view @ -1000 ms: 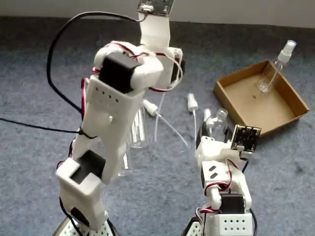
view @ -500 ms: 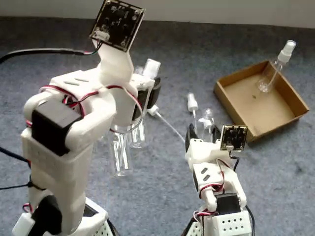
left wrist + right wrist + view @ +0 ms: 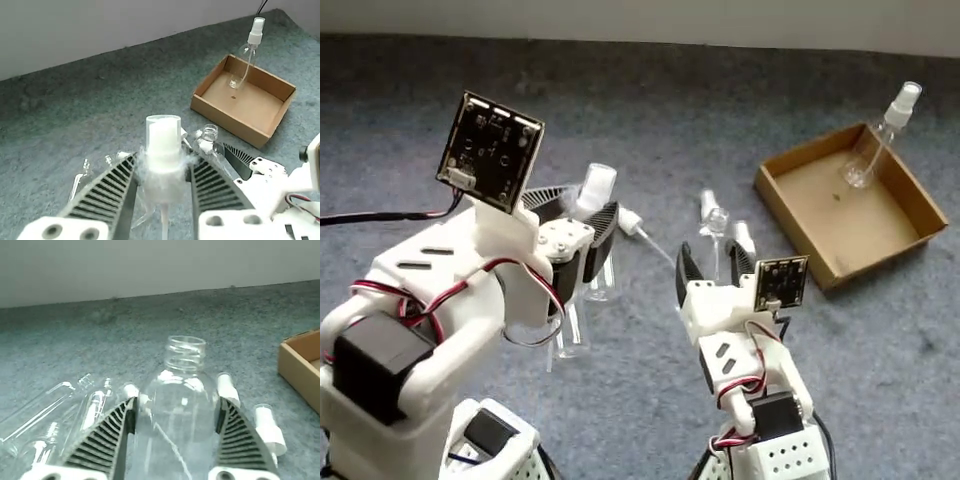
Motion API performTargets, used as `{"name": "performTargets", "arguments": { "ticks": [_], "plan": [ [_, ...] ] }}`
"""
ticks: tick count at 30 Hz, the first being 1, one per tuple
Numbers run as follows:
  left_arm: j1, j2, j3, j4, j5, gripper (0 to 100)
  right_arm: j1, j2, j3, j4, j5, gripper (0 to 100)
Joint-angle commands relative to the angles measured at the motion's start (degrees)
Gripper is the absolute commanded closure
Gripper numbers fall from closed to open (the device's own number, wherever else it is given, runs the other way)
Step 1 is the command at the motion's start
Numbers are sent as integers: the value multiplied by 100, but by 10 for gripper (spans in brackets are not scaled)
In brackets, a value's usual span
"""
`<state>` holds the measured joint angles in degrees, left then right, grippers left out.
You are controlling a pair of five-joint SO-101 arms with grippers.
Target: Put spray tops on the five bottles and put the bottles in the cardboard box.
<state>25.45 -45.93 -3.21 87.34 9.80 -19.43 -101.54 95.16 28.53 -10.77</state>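
Near the cardboard box (image 3: 830,215), loose spray tops (image 3: 710,206) litter the carpet (image 3: 880,380)

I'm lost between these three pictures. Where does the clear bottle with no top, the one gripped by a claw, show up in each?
High view: the open bottle stands upright in the right gripper, between the left gripper and the cardboard box.
Left wrist view: its neck shows past the held spray top, towards the box.
Right wrist view: the bottle sits close up between the gripper's fingers.
Shared landmark: the cardboard box.
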Motion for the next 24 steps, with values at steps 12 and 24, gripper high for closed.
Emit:
{"name": "performTargets", "arguments": {
  "ticks": [12,24],
  "plan": [
    [-57,-2308,4831,-6259,-18,958,-268,-57,-13,-611,18,857],
    [-31,-2738,5701,-8141,-9,958,-268,-57,426,-1191,1802,860]
  ]
}}
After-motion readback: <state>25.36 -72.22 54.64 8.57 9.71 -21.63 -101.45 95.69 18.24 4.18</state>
